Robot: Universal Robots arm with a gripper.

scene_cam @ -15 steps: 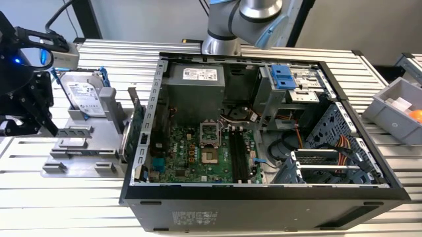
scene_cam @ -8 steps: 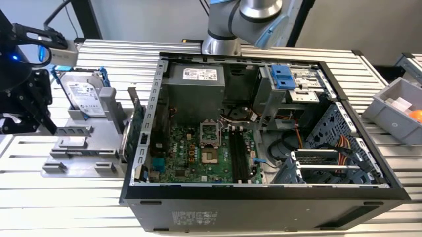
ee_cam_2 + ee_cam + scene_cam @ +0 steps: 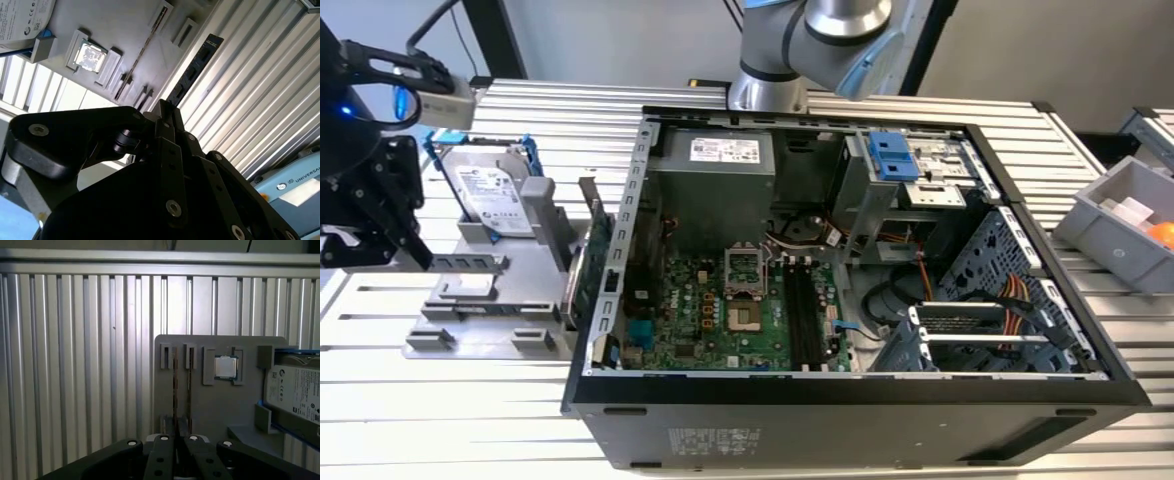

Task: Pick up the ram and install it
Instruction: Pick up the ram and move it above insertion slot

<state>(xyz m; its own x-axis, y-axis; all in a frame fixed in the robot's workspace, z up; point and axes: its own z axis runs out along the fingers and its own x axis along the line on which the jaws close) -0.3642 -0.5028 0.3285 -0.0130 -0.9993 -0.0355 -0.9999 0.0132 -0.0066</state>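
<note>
Gripper [image 3: 165, 107] was clamped on the ram [image 3: 194, 70] — jaws pinched together, stick coming straight out from between the tips. The ram's long axis ran away from the tips, parallel to the ribs of the table [image 3: 260, 100]. In the second wrist view its broad face with the dark chips showed. In the first wrist view the ram [image 3: 175, 385] was edge-on, a thin line in line with the jaw gap. The gripper body hid the near part of the stick, so I couldn't tell whether the hold was at an end or mid-length.

The ram looked clear of the grey fixture [image 3: 220, 410], offset from its own slot. A second stick [image 3: 190, 385] sat in the neighbouring slot, just beside it and parallel.

In the exterior view the gripper [image 3: 380, 250] hung at that view's left, by the fixture [image 3: 480, 335] and well apart from the open case [image 3: 854, 400]. The motherboard's black slots [image 3: 803, 320] lay toward the exterior view's right of the jaws, their long axis running from the case's near wall to its far wall. My read: pick done, install not — the ram was nowhere near those slots. I couldn't judge from that view how its axis lined up with them.
</note>
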